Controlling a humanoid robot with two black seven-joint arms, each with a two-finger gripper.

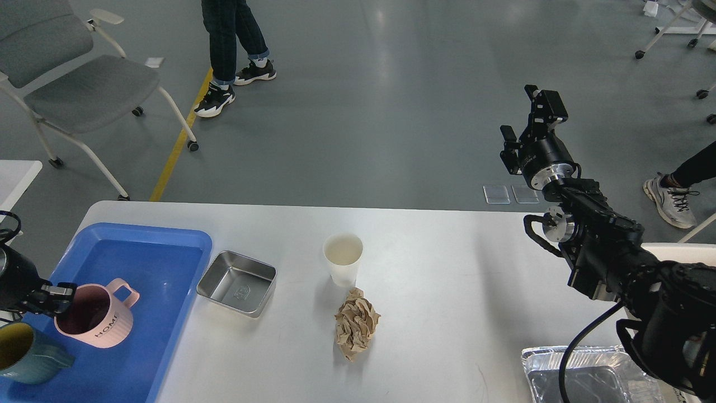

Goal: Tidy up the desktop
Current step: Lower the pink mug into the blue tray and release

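Desktop (447, 291) filled lower frame. Left gripper (59, 295), lower left, clamped on pink mug (96, 316) rim above blue tray (145, 280), beside teal mug (25, 355). Right gripper (528, 120), upper right, spread apart, held nothing.

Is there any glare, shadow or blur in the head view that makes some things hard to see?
Head view: soft glare on the grey floor and a faint sheen on the desktop; the paper cup and crumpled paper cast soft shadows to their left; the left gripper at the pink mug is dark, its fingers hard to separate; the right gripper is sharp.
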